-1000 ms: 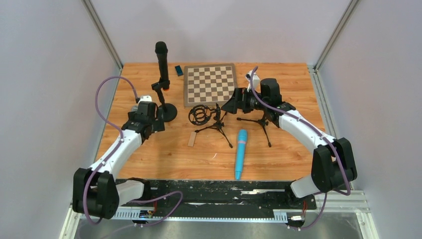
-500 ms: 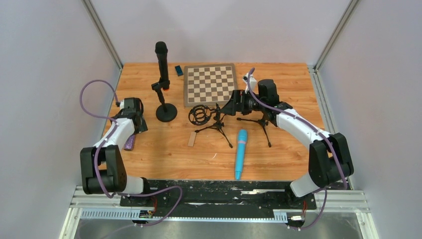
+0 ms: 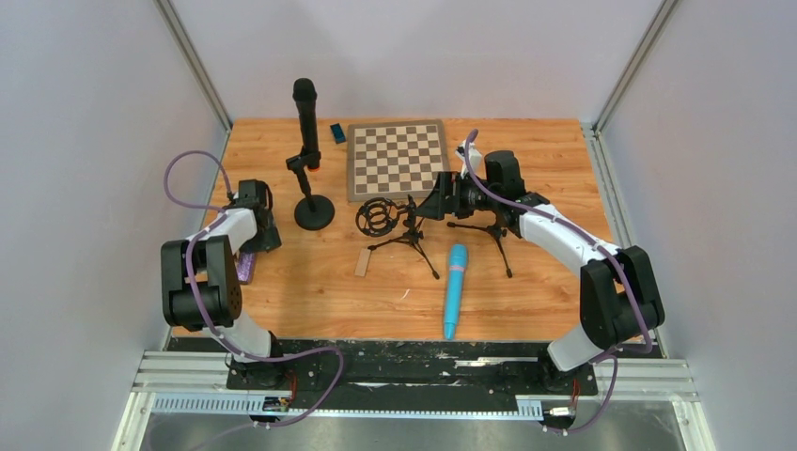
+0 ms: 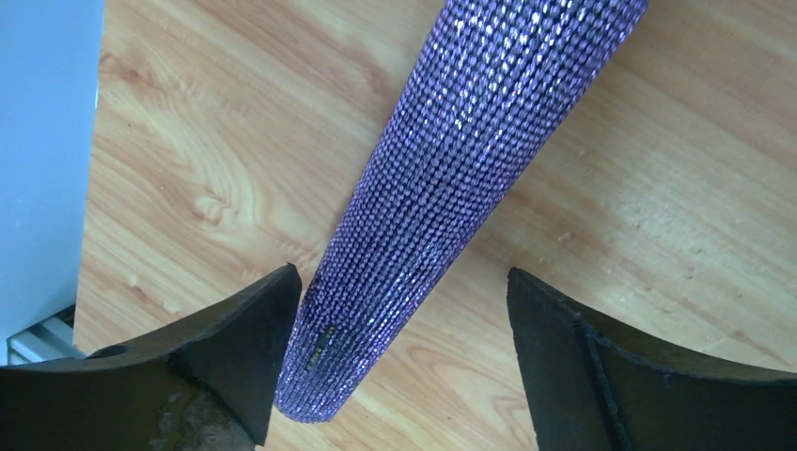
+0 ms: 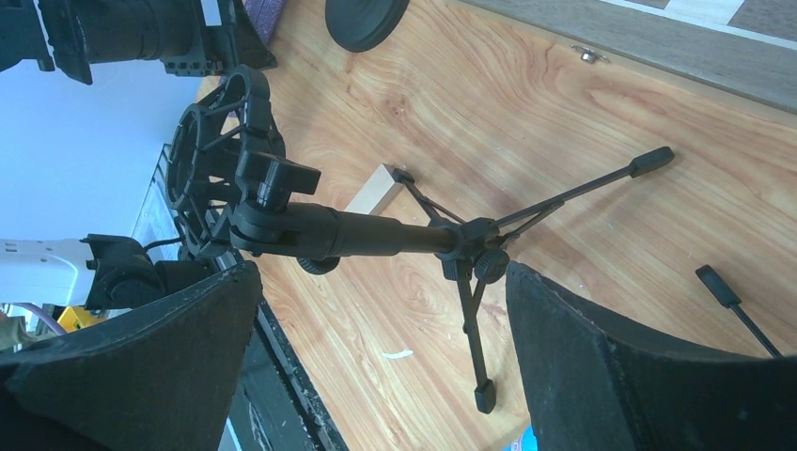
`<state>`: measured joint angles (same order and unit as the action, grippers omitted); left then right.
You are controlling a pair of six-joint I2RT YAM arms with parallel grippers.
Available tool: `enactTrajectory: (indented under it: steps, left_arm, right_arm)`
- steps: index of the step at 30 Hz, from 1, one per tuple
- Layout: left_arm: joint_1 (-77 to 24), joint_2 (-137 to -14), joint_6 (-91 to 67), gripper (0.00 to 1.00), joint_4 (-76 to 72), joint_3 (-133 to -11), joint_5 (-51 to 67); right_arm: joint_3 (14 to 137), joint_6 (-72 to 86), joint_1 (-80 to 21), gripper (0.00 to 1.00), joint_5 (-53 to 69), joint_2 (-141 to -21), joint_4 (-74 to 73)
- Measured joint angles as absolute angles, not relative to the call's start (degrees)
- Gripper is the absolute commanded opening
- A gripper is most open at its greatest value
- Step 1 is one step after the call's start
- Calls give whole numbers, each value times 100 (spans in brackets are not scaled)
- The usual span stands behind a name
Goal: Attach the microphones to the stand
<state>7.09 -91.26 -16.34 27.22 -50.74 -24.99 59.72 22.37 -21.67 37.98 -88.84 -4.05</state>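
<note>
Crowding the wooden table (image 3: 536, 282) just on the arms' side of the chessboard (image 3: 396, 160), a black shock-mount tripod (image 3: 406, 235) and a bare tripod (image 3: 492, 229) stand side by side, a small wooden block (image 3: 363, 262) beside them; nearer the arms lies the smooth light blue microphone (image 3: 455, 288); left of the chessboard the long black microphone (image 3: 304, 117) stands upright in a round-based stand (image 3: 313, 212). Further left, the left gripper (image 4: 402, 274) hangs spread wide astride the purple microphone (image 4: 461, 169), a tapering, bead-glittering body lying flat, ungrasped; the right gripper (image 5: 383, 272) gapes, released, over the shock-mount tripod's stem, holding nothing.
</note>
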Motion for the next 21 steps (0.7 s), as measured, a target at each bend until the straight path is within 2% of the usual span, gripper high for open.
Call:
enactTrajectory:
  steps: [1, 4, 7, 10, 13, 21]
  left_arm:
    - [718, -9168, -1625, 83, 2700, -5100, -2460]
    - [727, -9242, -1594, 69, 2665, -5155, -2379]
    - [735, -9277, -1553, 66, 2604, -5157, -2274]
    - [744, -9282, -1538, 51, 2589, -5157, -2167]
    - [755, -9288, -1452, 42, 2585, -5155, -2029]
    - [803, -8768, -1496, 39, 2318, -4689, -1094]
  right_arm:
    - [5972, 2237, -2167, 100, 3800, -8884, -405]
    - [5972, 2235, -2167, 100, 3800, -8884, -408]
    - [5975, 2231, -2167, 100, 3800, -8884, -410]
    - [5975, 2215, -2167, 100, 3795, -8884, -423]
    - [5994, 2200, -2167, 100, 3791, -8884, -502]
    - [6005, 2193, -2167, 100, 3785, -8884, -598]
